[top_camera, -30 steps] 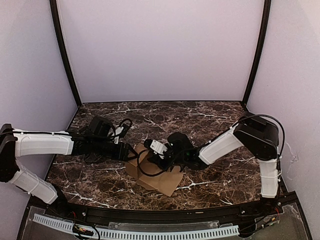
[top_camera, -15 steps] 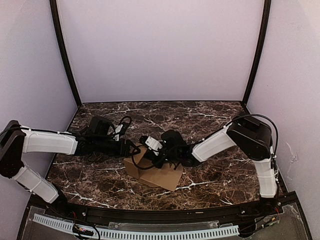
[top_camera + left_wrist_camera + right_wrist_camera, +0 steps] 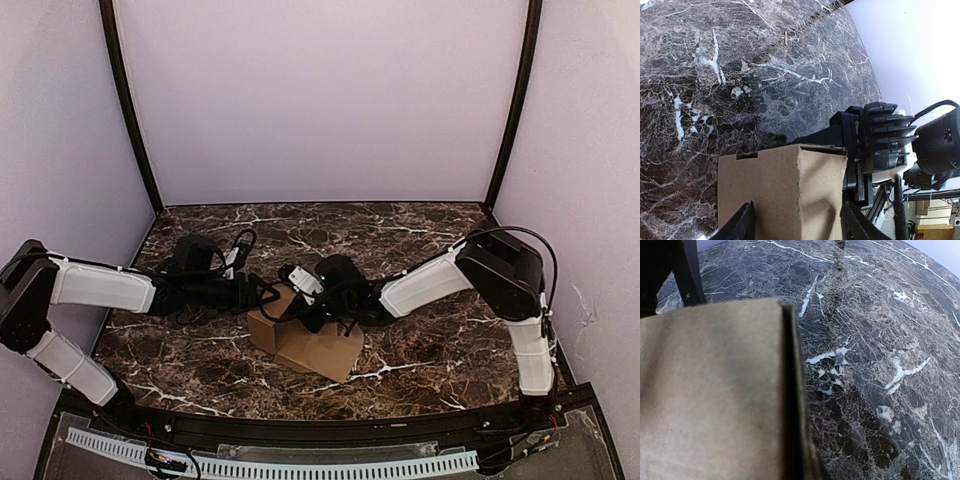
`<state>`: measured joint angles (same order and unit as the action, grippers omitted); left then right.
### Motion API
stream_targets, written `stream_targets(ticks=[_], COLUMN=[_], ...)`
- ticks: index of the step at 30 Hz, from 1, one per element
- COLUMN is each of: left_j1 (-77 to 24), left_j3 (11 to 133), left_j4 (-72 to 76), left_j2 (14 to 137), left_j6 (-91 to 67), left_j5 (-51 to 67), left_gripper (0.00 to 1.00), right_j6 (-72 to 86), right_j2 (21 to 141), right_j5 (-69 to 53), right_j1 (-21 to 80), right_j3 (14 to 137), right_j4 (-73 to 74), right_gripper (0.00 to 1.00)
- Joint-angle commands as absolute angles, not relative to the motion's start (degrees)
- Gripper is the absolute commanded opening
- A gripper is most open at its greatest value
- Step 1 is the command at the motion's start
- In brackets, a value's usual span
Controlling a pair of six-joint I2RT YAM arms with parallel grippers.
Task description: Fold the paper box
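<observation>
The paper box sits mid-table, partly folded, a flat flap trailing toward me. My left claw stands wide open with a finger on each side of the box's brown wall. My right claw presses against the box's far side; whether it grips cardboard I cannot tell.

No text, label, brand, number or sign can be read anywhere in these views.
</observation>
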<state>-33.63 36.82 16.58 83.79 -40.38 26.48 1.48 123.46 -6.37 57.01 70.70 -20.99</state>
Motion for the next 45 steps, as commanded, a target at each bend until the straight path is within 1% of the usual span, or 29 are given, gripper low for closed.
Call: stream_targets(ticks=[1,4,12,16,19,22,24,28,32,35,37,43,45], left_j1=[-32.9,-32.4,-30.9,-30.2,-30.1,-30.1,-30.1,-30.1,-30.1,-30.1,-30.2,-30.2,-30.1], left_j3=[35.4,35.4,35.0,34.9,35.0,34.6,34.2,33.5,33.1,33.5,33.5,33.4,33.5], left_j4=[18.6,18.4,19.2,20.5,22.5,26.7,30.4,37.1,41.3,40.1,39.9,39.2,37.9], left_j2=[84.4,84.5,84.9,85.6,86.4,88.0,89.2,91.3,91.6,90.3,88.9,85.8,85.5], left_j6=[-41.8,-41.7,-42.3,-43.2,-45.0,-47.6,-50.3,-55.7,-59.8,-60.5,-61.6,-61.6,-60.7], left_j5=[30.1,30.5,31.9,33.1,34.3,35.6,36.5,37.9,38.6,37.7,37.1,36.1,36.0], left_gripper=[0.59,0.58,0.58,0.58,0.58,0.58,0.58,0.58,0.58,0.6,0.6,0.6,0.6], right_j6=[0.5,-1.1,-1.8,-1.0,0.0,3.5,4.6,4.5,1.4,-2.3,-3.0,-2.6,-2.2], right_j2=[121.2,120.9,119.7,119.7,120.5,122.4,124.1,125.5,123.6,120.7,120.2,122.1,122.1], right_j5=[-6.9,-7.6,-9.9,-8.0,-6.4,-4.3,-2.3,-0.3,2.1,5.4,6.8,1.9,0.5], right_j1=[57.4,57.3,57.4,57.4,57.4,57.4,57.5,57.8,57.8,57.3,56.6,55.7,55.7], right_j3=[71.7,71.3,70.0,70.2,71.5,74.4,77.1,80.1,80.1,78.2,79.5,84.0,83.8], right_j4=[-19.5,-20.3,-22.0,-22.2,-21.6,-19.1,-16.6,-13.7,-12.4,-11.9,-9.6,-4.3,-4.0], right_gripper=[0.13,0.15,0.33,0.33,0.31,0.2,0.1,0.01,0.0,0.0,0.0,0.0,0.02])
